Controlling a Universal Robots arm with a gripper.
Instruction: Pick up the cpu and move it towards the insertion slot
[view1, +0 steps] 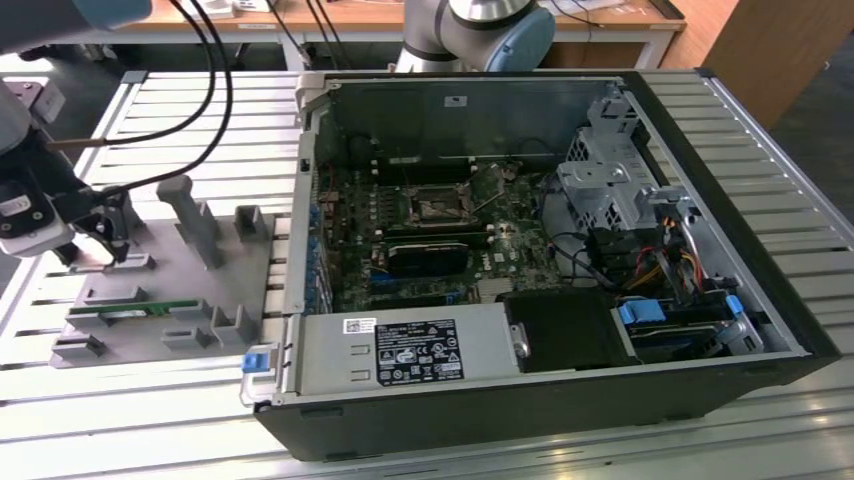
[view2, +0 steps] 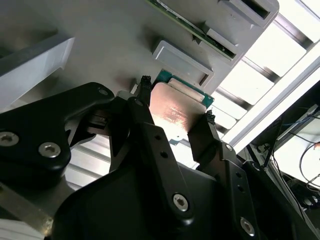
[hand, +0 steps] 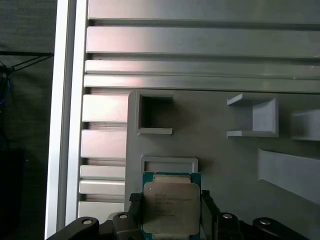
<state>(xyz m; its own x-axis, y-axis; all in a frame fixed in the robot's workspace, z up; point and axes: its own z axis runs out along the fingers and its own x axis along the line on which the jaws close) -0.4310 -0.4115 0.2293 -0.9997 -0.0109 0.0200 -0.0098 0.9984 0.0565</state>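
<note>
The gripper (hand: 170, 199) has its two black fingers (hand: 135, 209) set hard against opposite edges of the cpu (hand: 171, 210), a silvery square chip on a green base, metal face towards the camera. The chip is over the grey plastic tray (hand: 220, 165), just beside a low rectangular frame (hand: 169, 162); farther along the tray are an open square recess (hand: 155, 113) and a U-shaped bracket (hand: 254, 118). Past the tray runs the slatted aluminium table (hand: 200, 45).

Tool (view2: 177, 102): matte black, two angular fingers (view2: 150, 135), silver hex screws (view2: 180, 201). Arm (view1: 16, 130): grey-white casing, blue joint cap (view1: 107, 10), black cables (view1: 220, 90).
</note>
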